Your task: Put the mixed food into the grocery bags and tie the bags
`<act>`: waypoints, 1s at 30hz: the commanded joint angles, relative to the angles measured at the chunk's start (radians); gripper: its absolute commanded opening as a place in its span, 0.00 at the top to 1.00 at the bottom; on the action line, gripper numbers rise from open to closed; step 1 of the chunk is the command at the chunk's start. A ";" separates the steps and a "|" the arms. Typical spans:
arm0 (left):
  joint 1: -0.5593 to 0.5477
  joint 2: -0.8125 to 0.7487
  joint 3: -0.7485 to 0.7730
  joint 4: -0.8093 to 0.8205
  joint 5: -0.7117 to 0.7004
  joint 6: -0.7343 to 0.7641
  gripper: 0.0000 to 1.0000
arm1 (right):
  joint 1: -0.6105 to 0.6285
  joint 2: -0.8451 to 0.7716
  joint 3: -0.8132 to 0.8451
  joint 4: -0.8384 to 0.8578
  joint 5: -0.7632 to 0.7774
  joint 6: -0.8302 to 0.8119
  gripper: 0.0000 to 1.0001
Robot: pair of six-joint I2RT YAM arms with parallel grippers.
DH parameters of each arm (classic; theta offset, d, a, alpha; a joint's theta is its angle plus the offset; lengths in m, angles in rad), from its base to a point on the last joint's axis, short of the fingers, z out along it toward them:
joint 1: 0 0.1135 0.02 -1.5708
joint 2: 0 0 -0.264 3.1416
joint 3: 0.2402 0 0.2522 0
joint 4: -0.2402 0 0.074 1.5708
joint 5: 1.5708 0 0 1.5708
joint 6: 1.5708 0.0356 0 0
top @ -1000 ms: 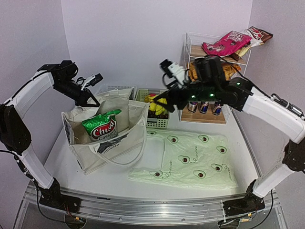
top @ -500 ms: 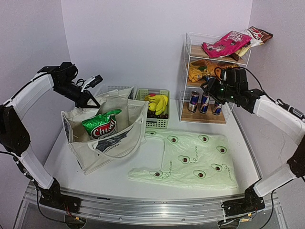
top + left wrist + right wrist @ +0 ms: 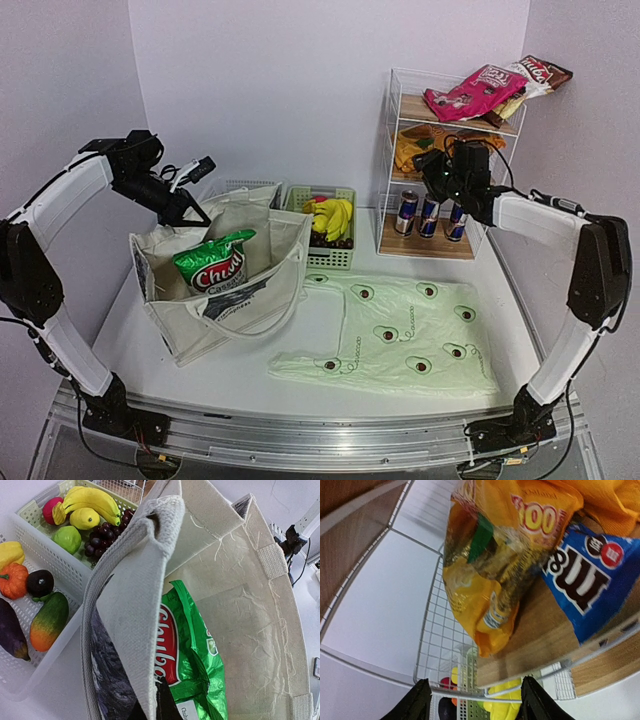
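The orange crisp packet point(image 3: 490, 555) lies on the rack's middle shelf, ahead of and just above the right pincer point(image 3: 475, 690), whose jaws stand apart with nothing between them. A blue sweet packet point(image 3: 580, 580) touches it on the pincer's right, and the wire rack point(image 3: 432, 645) rail crosses between fingers and packet. My worry is that the fingers snag that rail or pinch the blue packet too. The left pincer point(image 3: 162, 702) is clamped on the cream tote point(image 3: 145, 580) rim; a slip there would let its mouth sag.

The cream tote point(image 3: 135, 605) is coarse woven cloth, the green packet point(image 3: 192, 650) and orange packet point(image 3: 485, 565) glossy crinkled foil, the shelf board point(image 3: 545, 640) smooth wood, the avocado bag point(image 3: 400, 345) thin matt plastic
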State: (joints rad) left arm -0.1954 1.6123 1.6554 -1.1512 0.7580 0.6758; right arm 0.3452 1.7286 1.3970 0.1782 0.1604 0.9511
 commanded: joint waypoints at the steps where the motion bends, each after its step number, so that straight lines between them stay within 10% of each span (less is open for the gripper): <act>1: 0.001 -0.035 0.021 -0.002 0.053 0.002 1.00 | -0.016 0.073 0.093 0.122 0.050 0.035 0.41; 15: 0.002 -0.042 0.027 -0.015 0.069 0.011 1.00 | -0.032 0.186 0.156 0.162 0.162 0.040 0.29; 30: 0.002 -0.052 0.036 -0.026 0.073 0.013 1.00 | -0.040 0.318 0.272 0.216 0.193 0.103 0.38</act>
State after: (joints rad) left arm -0.1951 1.6103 1.6562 -1.1625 0.7834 0.6804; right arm 0.3141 1.9994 1.6334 0.3769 0.3245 1.0222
